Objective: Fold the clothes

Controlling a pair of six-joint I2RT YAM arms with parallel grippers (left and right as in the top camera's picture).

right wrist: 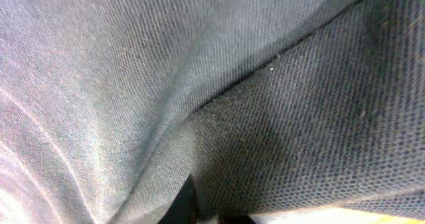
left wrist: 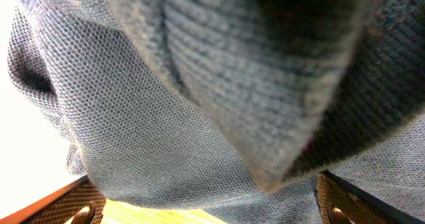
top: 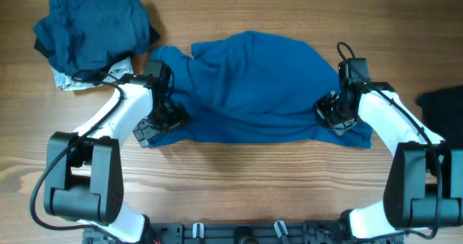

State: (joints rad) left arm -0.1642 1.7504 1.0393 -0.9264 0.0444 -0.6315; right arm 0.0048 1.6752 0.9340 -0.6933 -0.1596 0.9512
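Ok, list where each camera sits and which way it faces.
Overhead: above the table, looking straight down at the blue shirt; both arms show.
Left wrist: on the left gripper, close against shirt fabric; its fingertips at the bottom corners.
Right wrist: on the right gripper; fabric fills it, fingers unclear.
Shared: both wrist views show the shirt.

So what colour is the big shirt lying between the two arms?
The shirt is plain medium blue, no pattern; the overhead view shows it best.

Right claw (top: 331, 115) apparently buried in blue shirt (top: 253, 85); black garment (top: 443, 105) cut off at edge.
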